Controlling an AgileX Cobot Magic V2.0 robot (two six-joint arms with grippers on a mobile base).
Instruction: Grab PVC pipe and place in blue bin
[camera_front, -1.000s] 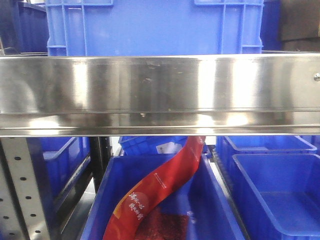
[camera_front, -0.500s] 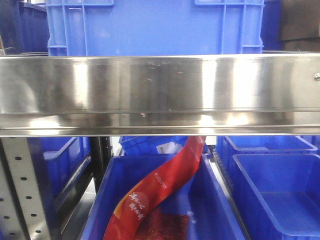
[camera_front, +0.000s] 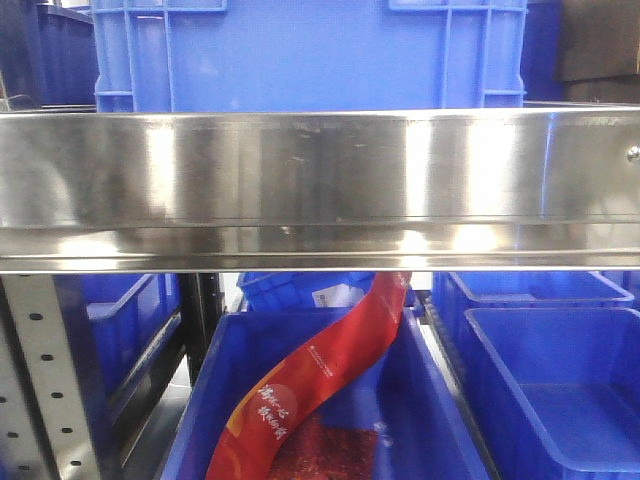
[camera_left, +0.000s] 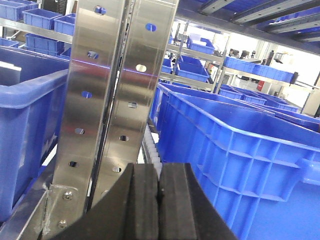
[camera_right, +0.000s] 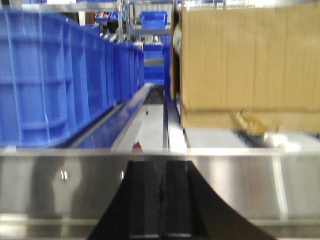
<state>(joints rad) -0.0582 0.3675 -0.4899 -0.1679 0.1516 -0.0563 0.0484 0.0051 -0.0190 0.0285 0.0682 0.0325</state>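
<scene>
The PVC pipe is out of view in every frame. My left gripper (camera_left: 159, 172) is shut and empty, its black pads pressed together, in front of a perforated steel upright (camera_left: 107, 100) and beside a large blue bin (camera_left: 240, 150). My right gripper (camera_right: 161, 167) is shut and empty, close in front of a steel shelf rail (camera_right: 260, 185), level with a shelf that holds a row of blue bins (camera_right: 60, 80). Neither gripper shows in the front view, where blue bins (camera_front: 560, 400) sit under a wide steel shelf beam (camera_front: 320, 185).
A cardboard box (camera_right: 250, 65) stands on the right of the shelf in the right wrist view. In the front view a red snack bag (camera_front: 320, 385) lies in the lower middle bin (camera_front: 420, 400), and a large blue crate (camera_front: 310, 55) sits above the beam.
The front view looks almost the same across the three frames; only the reflections on the steel beam shift slightly. Nothing was taken hold of or let go.
</scene>
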